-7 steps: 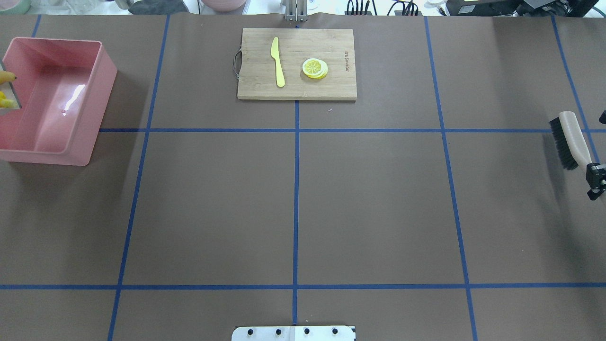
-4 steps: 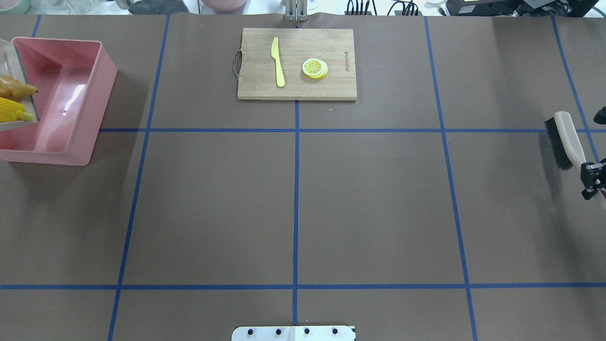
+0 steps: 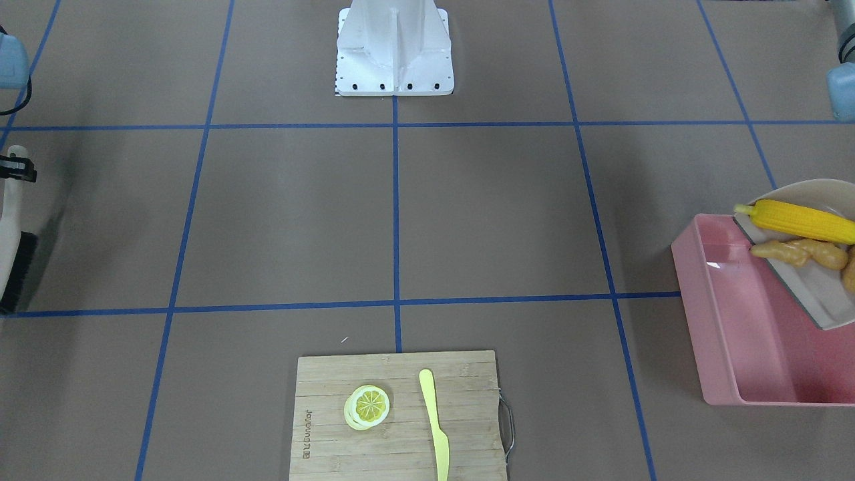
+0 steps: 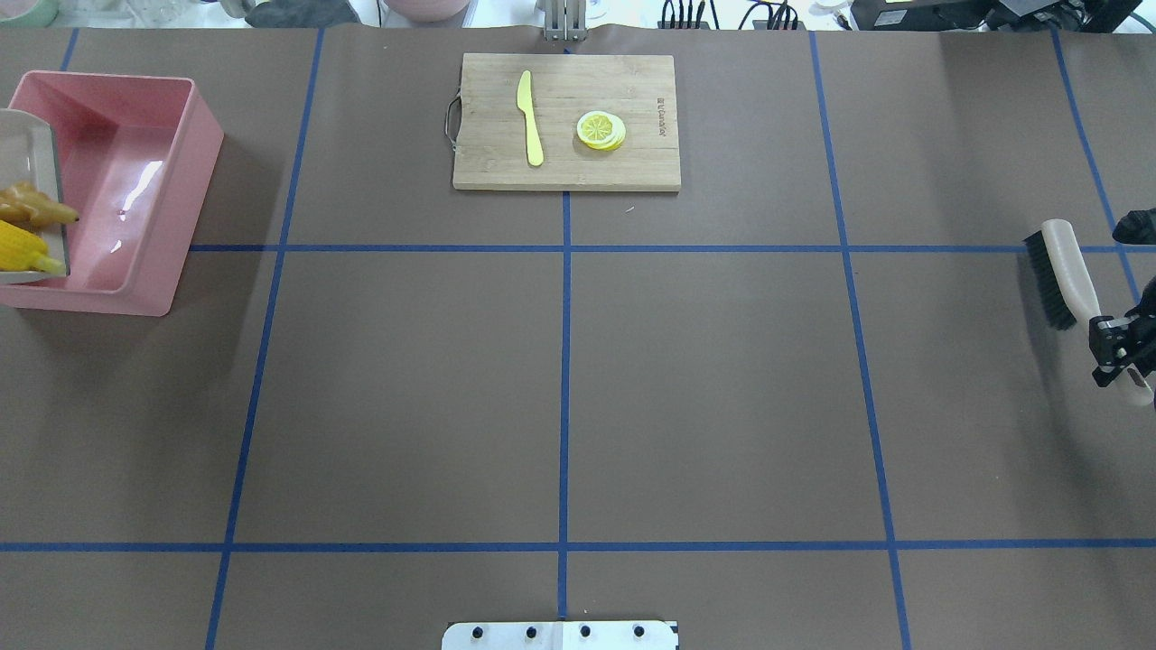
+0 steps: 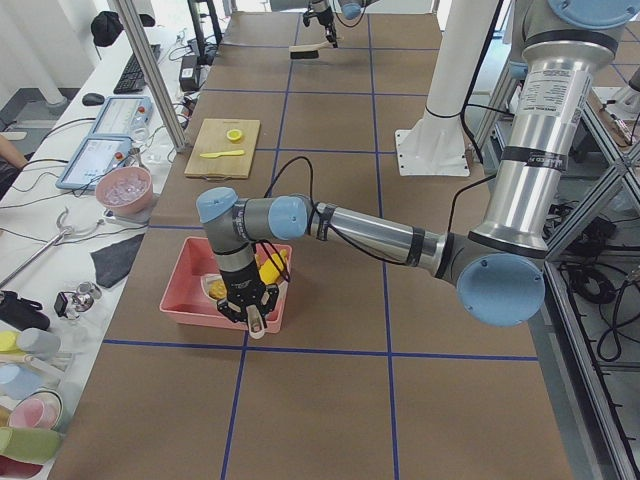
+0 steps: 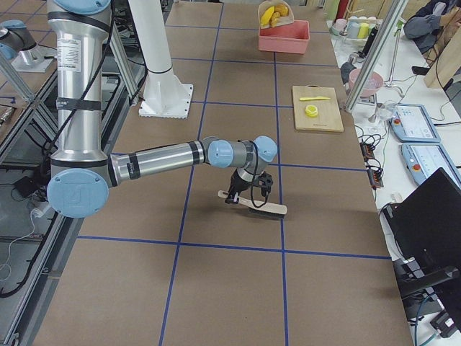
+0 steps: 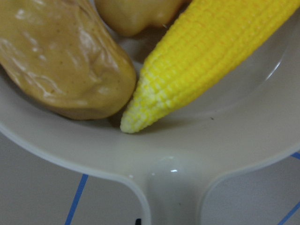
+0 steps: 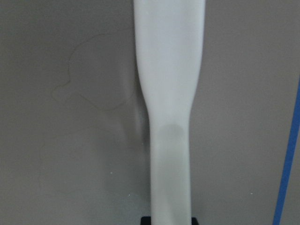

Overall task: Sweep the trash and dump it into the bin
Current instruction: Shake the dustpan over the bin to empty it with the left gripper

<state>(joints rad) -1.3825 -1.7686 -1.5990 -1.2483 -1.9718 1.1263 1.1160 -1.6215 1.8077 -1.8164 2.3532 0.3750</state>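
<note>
The pink bin point(image 4: 181, 181) stands at the table's far left; it also shows in the front view point(image 3: 708, 321). The beige dustpan point(image 4: 32, 149) hangs tilted over its open top and carries the corn cob point(image 3: 798, 220), the ginger root point(image 3: 798, 252) and the potato point(image 3: 850, 270), which the frame edge cuts off. The left wrist view shows the corn point(image 7: 211, 61) inside the pan, whose handle runs out of the bottom edge. My left gripper point(image 5: 250, 310) is shut on that handle. My right gripper point(image 4: 1113, 348) is shut on the brush point(image 4: 1052, 271) handle at the far right.
A wooden cutting board point(image 4: 566, 122) at the back centre carries a yellow plastic knife point(image 4: 530, 117) and a lemon slice point(image 4: 601, 129). The robot's white base plate point(image 4: 560, 635) sits at the near edge. Blue tape lines cross the brown table.
The dustpan with the trash has moved further in over the bin. My right gripper has carried the brush a little inward, away from the table's right edge.
</note>
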